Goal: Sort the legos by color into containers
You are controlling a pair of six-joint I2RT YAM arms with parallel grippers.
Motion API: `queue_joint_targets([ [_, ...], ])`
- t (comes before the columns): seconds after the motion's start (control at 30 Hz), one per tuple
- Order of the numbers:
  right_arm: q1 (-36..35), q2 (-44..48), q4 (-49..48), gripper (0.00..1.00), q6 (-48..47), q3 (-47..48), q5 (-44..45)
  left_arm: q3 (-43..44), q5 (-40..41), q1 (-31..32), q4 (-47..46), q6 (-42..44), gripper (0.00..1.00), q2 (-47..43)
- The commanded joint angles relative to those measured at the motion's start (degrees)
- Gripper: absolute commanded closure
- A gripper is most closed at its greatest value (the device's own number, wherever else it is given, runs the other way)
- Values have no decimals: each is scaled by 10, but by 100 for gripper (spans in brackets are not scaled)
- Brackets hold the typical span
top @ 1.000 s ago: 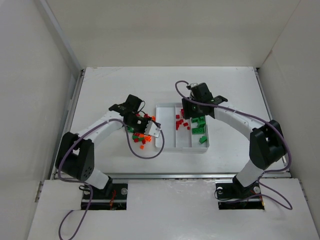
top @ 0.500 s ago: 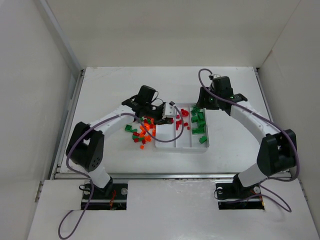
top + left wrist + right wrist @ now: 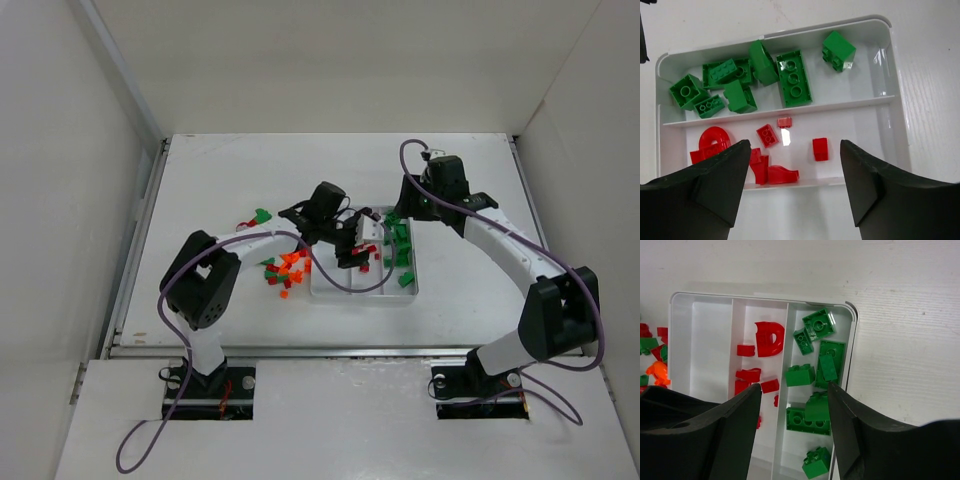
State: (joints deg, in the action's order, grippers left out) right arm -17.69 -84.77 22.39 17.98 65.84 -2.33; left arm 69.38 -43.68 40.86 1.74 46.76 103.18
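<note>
The white tray [image 3: 362, 297] holds green legos [image 3: 400, 240] in its right compartment and red legos [image 3: 370, 250] in the middle one. My left gripper [image 3: 350, 245] hovers open over the tray. In the left wrist view its jaws [image 3: 794, 150] stand wide apart with nothing between them, above the red legos [image 3: 767, 135] and near the green ones [image 3: 792, 77]. My right gripper [image 3: 400, 210] hangs open over the tray's far right end. In its own view the right gripper [image 3: 794, 387] is above the green legos [image 3: 807, 420], beside the red ones [image 3: 769, 338].
Loose orange, red and green legos [image 3: 285, 268] lie on the table just left of the tray. A green piece [image 3: 262, 215] and a red one [image 3: 245, 222] sit farther left. An orange brick [image 3: 660, 371] shows at the left of the tray rim [image 3: 672, 297].
My left gripper has swung right from the loose pile to above the tray and opened. My right gripper went from the tray's middle to its far right end, then stayed.
</note>
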Motion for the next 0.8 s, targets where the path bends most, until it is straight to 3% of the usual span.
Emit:
queue_joint_targets([
  [0.0, 2, 14, -13, 39, -3, 2, 10, 13, -4, 9, -31, -3, 30, -8],
  [0.07, 2, 14, -8, 39, -9, 8, 10, 13, 3, 9, -31, -3, 27, -8],
  [0.17, 2, 14, -2, 39, -14, 14, 10, 27, 36, 9, -3, -3, 34, -21],
  [0.27, 2, 14, 3, 39, -20, 19, 15, 55, 60, -10, 93, 32, 50, -40],
  [0.37, 2, 14, 3, 39, -26, 19, 21, 55, 67, -45, 215, 125, 64, -78],
  [0.47, 2, 14, 3, 39, -26, 14, 14, -9, 85, -77, 259, 182, 77, -142],
  [0.57, 2, 14, -2, 39, -26, 14, 9, -95, 98, -98, 240, 147, 80, -213],
  [0.77, -4, 14, -2, 39, -26, 14, 4, -255, 149, -126, 111, 93, 80, -309],
])
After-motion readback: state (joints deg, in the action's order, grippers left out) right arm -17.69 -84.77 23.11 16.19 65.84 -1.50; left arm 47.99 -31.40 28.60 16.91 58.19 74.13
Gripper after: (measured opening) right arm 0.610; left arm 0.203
